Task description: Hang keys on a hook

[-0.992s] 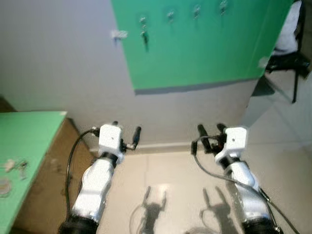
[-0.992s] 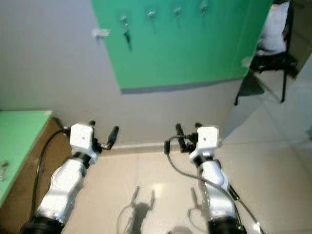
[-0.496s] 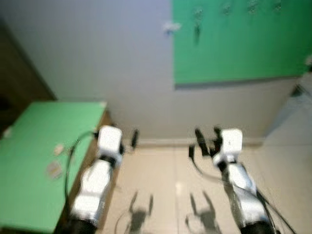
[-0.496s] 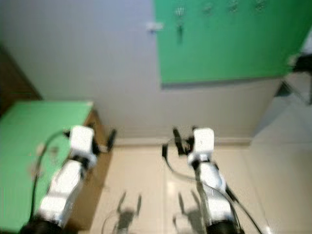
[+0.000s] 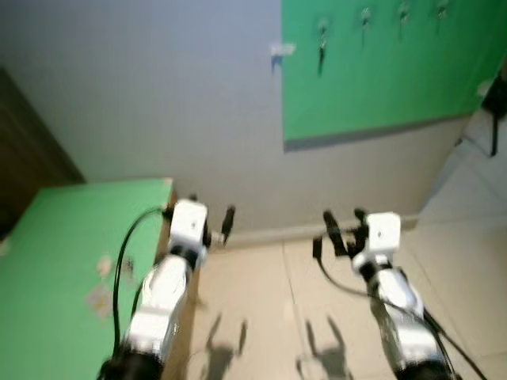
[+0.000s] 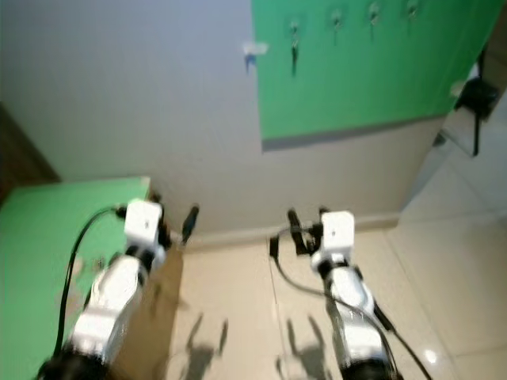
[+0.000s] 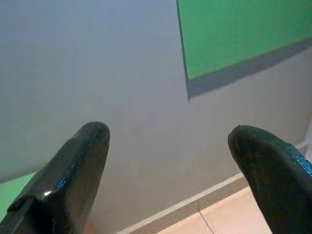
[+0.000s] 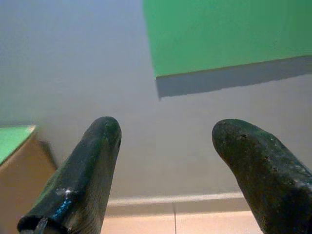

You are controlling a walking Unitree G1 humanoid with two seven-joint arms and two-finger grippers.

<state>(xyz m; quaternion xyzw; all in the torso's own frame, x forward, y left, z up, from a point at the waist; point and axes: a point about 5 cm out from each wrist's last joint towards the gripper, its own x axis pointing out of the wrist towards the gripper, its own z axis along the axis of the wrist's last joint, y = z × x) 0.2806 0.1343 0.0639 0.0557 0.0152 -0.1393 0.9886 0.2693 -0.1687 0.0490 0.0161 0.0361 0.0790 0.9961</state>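
Observation:
A green board [image 5: 372, 71] hangs on the grey wall ahead, with a row of hooks [image 5: 365, 14] along its top. A key [image 5: 322, 49] dangles from the leftmost hook. To my left stands a green-topped table [image 5: 55, 237] bearing two small pale blurred objects [image 5: 104, 266], possibly keys. My left gripper [image 5: 211, 210] is open and empty beside the table's far corner. My right gripper [image 5: 344, 220] is open and empty over the tiled floor. Both wrist views look between the spread fingers [image 7: 83, 161] [image 8: 97, 146] at the wall and the board's lower edge.
A small white fitting [image 5: 277, 49] sits on the wall left of the board. A dark chair [image 5: 499, 87] stands at the far right. Dark furniture [image 5: 28, 158] rises behind the table. Beige floor tiles [image 5: 269, 317] run up to the skirting.
The camera has swung left, so the board has shifted right and more of the table shows. Both arms have moved a little with open grippers.

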